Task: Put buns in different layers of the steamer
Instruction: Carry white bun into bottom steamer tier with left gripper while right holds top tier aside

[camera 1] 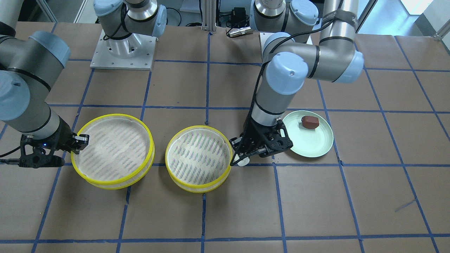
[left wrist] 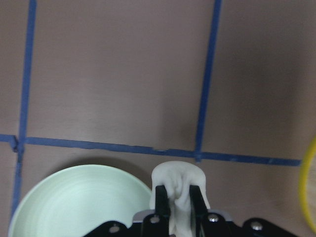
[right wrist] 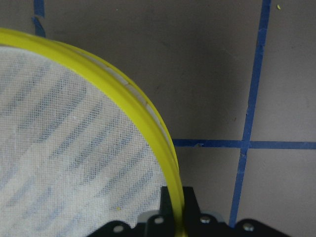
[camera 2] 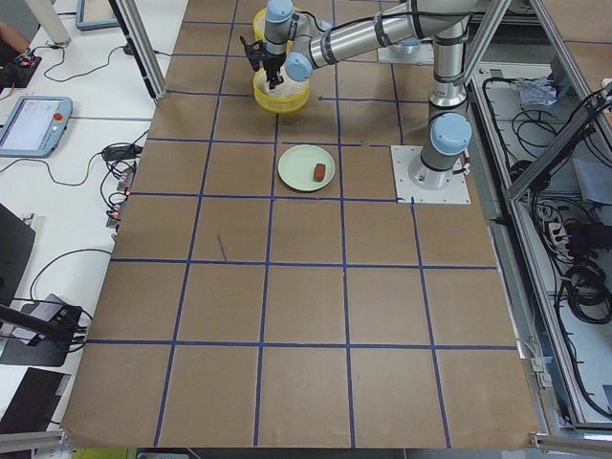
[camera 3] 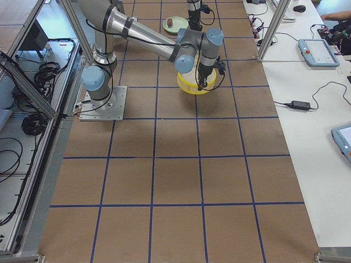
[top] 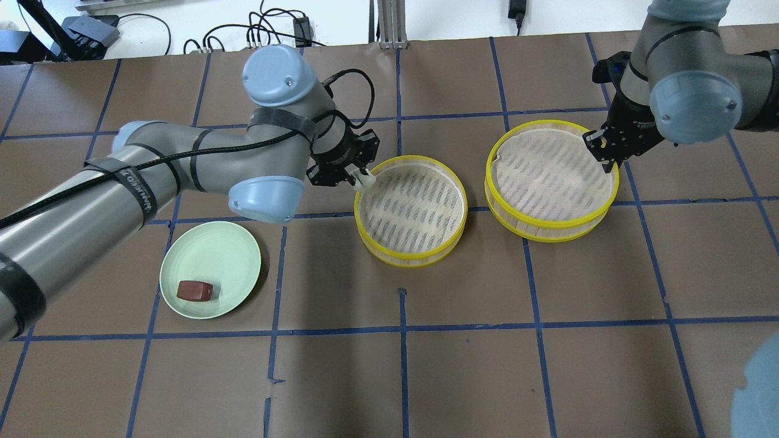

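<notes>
My left gripper (top: 363, 177) is shut on the white bun (camera 1: 242, 162), squeezed between the fingers in the left wrist view (left wrist: 177, 185). It hangs just outside the rim of the middle steamer tray (top: 411, 259), on the plate side. The reddish-brown bun (top: 195, 290) lies on the pale green plate (top: 213, 252). My right gripper (top: 602, 159) is shut on the yellow rim (right wrist: 148, 111) of the other steamer tray (top: 551, 224), which is held up in the air beside the first. Both trays hold nothing.
The two trays (camera 1: 105, 183) (camera 1: 198, 188) are side by side about a hand's width apart. The plate (camera 1: 313, 146) lies to the left of my left gripper (camera 1: 242, 160). The brown paper table has blue tape lines. The arm bases stand at the robot's edge.
</notes>
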`<action>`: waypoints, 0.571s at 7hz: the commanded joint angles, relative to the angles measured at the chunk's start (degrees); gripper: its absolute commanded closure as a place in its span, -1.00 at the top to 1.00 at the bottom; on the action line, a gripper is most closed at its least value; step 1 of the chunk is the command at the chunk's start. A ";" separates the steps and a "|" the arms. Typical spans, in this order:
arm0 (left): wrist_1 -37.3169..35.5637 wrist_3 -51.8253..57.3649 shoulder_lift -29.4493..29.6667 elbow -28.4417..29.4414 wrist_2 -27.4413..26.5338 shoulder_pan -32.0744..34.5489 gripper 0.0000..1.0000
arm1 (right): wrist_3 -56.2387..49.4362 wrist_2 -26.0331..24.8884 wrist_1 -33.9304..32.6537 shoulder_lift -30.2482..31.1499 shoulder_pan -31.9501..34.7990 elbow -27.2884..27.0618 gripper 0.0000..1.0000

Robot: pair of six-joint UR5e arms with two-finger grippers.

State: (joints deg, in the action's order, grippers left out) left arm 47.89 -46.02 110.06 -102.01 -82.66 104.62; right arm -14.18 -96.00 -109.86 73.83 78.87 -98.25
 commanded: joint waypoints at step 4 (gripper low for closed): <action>3.14 27.19 -3.24 -1.51 -10.27 -4.82 1.00 | 2.47 0.81 0.78 0.86 0.40 0.59 -0.84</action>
State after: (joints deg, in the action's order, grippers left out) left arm 48.48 -32.66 109.27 -102.60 -87.24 103.92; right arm -13.29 -95.56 -109.57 74.03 78.92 -98.21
